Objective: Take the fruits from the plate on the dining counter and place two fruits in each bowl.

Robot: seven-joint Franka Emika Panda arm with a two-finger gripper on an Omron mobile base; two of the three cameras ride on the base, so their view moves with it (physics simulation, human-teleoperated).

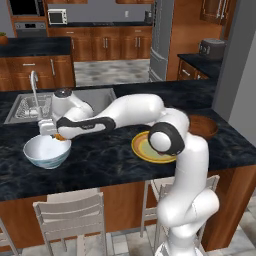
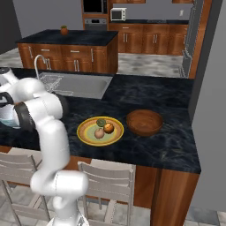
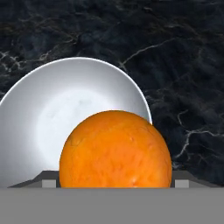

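orange fruit [image 3: 114, 149]: sat right up against the hand camera, held over the far edge of the white bowl [image 3: 52, 127]; in the left base view a sliver of it [image 1: 60, 136] showed at the bowl's rim.
fingers: the gripper [image 1: 54, 134] hung just above the bowl's far rim; the fingers were visible on either side of the fruit, and with the fruit hanging in the air there, i judged them clamped on it.
handling: looked light, firm and round with a slightly pebbled skin; likely to roll once let go, so a low release into the bowl's hollow seemed wise. best hold judged across its widest middle.
axis: near enough a ball; no long axis and no stem end could be made out, so its heading hardly mattered.
plate [image 2: 84, 136]: sat on the black worktop [image 2: 150, 97] with three fruits on it, dark green [image 2: 101, 122], orange [image 2: 108, 128] and reddish-tan [image 2: 99, 133], bunched close together.
wooden bowl [image 2: 144, 122]: just beside the plate, nothing seen inside.
white bowl inside: looked bare.
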